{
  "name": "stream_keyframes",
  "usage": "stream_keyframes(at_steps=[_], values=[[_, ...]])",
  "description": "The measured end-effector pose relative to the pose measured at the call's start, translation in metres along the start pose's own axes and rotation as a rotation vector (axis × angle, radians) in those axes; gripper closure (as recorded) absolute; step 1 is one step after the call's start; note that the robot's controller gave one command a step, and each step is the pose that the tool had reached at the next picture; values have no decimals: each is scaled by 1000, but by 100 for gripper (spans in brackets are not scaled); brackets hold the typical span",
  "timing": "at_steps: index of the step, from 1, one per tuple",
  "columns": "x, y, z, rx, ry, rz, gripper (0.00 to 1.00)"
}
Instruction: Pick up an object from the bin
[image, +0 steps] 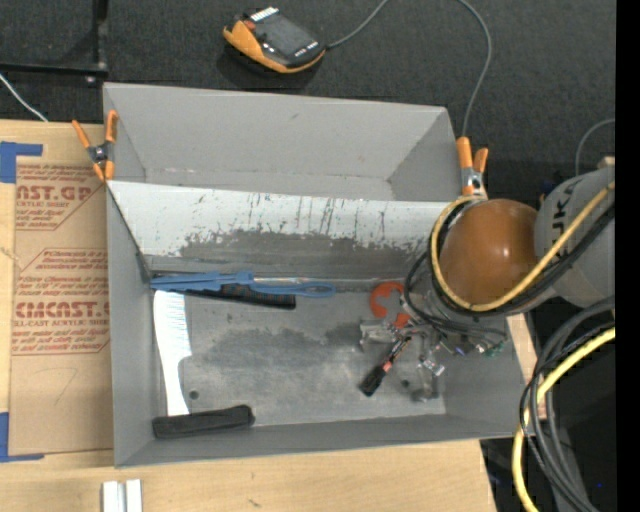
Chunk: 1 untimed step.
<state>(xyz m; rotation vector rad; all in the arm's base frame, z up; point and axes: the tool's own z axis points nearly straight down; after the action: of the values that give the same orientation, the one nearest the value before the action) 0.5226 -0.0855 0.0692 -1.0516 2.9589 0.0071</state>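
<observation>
The gripper (425, 365) is low over the right end of the grey metal bin (270, 105), under the arm's rounded orange cover (485, 250). Its metal parts merge with the clutter beneath, so I cannot tell whether it is spread or closed, or whether it grips anything. Nearest to it is a small black stick (373, 383), lying slanted on the bin floor just left of the gripper's tip; whether the two touch cannot be made out. A small red-orange piece (388, 297) lies just behind, near the foot of the back wall and close under the orange cover. The rest of the contents lie well apart to the left. A long blue tool (240, 283) lies along the back wall with a black pen (255, 296) just in front of it. A white comb-like strip (172, 345) runs along the left wall, and a black bar (202, 421) rests in the front left corner. None of these things bears writing that can be read.
</observation>
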Motion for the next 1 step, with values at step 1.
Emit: stream_keyframes(at_steps=[1], values=[[-9,-3,0,-1,5,-201,100]])
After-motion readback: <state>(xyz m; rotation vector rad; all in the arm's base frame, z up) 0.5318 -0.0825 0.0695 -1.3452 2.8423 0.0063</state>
